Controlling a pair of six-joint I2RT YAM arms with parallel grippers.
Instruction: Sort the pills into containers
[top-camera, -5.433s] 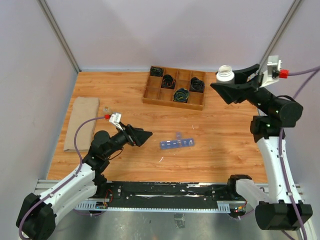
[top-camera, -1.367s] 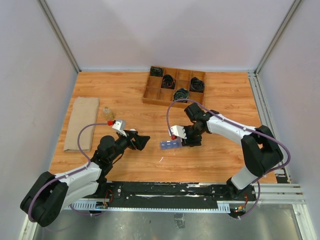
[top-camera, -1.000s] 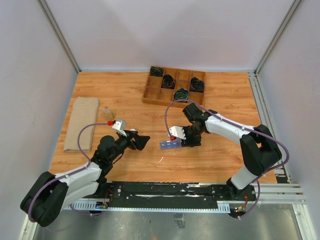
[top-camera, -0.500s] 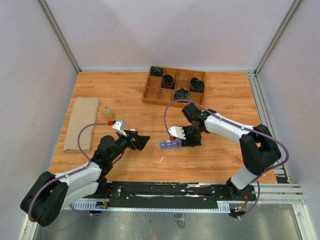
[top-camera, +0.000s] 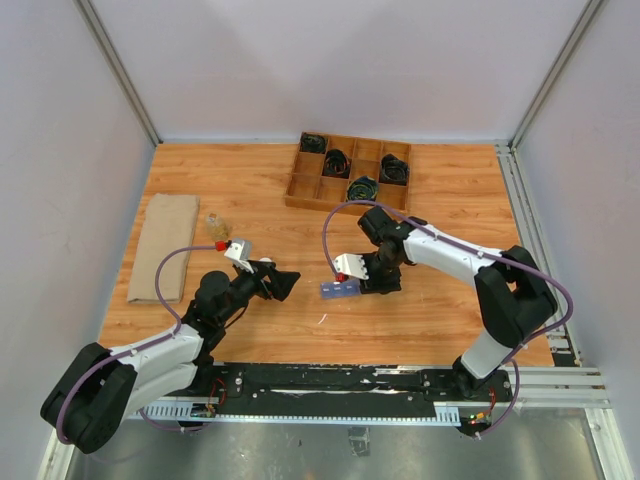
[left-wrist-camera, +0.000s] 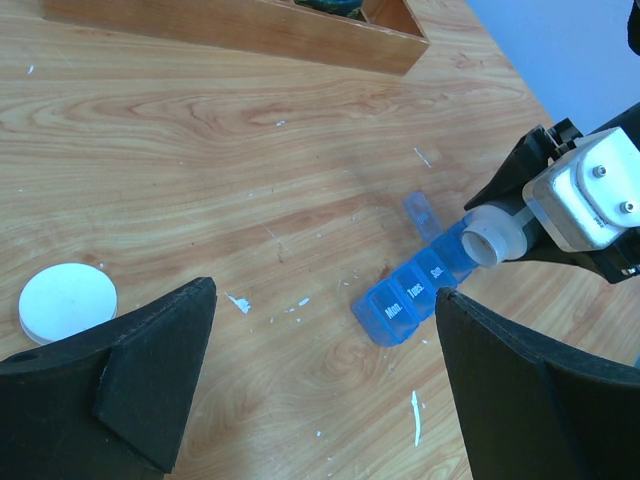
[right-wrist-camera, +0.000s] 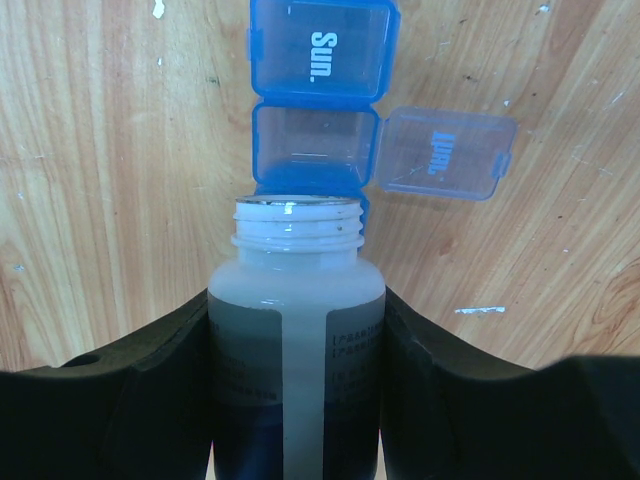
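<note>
The pill organizer (right-wrist-camera: 315, 140) lies just ahead of the right gripper (right-wrist-camera: 296, 340), whose jaws clamp an uncapped bottle (right-wrist-camera: 296, 260) aimed mouth-first at an open compartment. The left gripper (left-wrist-camera: 325, 300) gapes wide, with nothing in it. The strip looks light, slippery and flimsy-hinged, so best pinched by its long sides. Lids read Sun., Mon, Tues.

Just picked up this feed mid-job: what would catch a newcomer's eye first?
The right gripper clamps an uncapped bottle, its mouth aimed at the blue pill organizer at mid-table, where the compartment beside Sun has its lid flipped open. A white cap lies on the wood nearer the left gripper, which hangs open and holds nothing. A wooden tray of black cables sits along the far edge.
</note>
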